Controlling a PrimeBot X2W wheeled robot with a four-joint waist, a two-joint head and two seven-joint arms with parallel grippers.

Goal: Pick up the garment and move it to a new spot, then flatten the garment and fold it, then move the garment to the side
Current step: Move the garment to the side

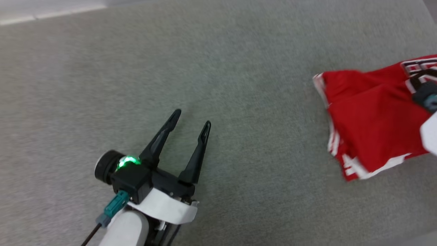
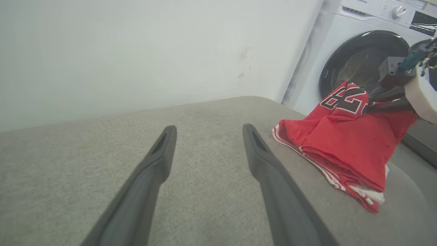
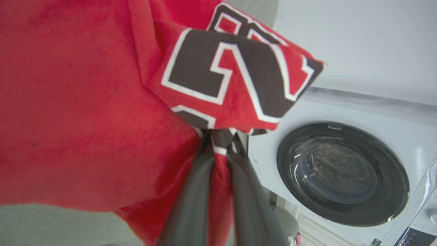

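Red garment [image 1: 372, 116], black-and-white number

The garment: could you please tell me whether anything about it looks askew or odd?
The garment is crumpled rather than flat, a fold by its number pinched up by the right gripper, the rest slumped on the grey surface.

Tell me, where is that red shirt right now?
In the head view the shirt lies bunched at the far right of the grey cushion, one part pinched by the right claw.

The grey cushion [image 1: 218, 68] is viewed from above by the head camera. The red jersey [image 2: 344, 147] and washing machine [image 2: 362, 58] are shared by both low wrist views.
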